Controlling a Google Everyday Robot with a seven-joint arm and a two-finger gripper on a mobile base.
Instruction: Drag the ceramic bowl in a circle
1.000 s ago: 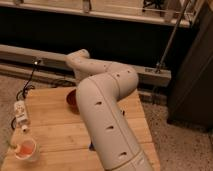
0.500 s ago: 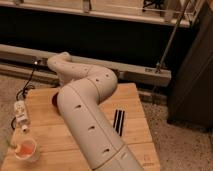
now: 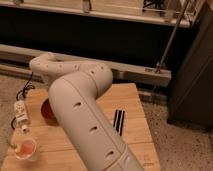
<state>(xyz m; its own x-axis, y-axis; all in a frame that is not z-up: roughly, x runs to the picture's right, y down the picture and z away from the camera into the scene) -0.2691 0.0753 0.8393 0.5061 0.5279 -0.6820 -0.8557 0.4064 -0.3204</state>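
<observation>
A wooden table (image 3: 133, 100) on speckled floor (image 3: 176, 146), dark cabinet (image 3: 193, 70) (right side), grey ledge (image 3: 135, 73) behind.

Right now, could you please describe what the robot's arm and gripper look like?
The arm is a thick, smooth, cream-white tube with rounded elbow joints and small dark round holes along its shell; no cables or lettering show. The gripper is hidden behind it, down by the bowl.

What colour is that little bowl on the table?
The ceramic bowl is reddish-brown in the camera view; gripper hidden behind the arm.
</observation>
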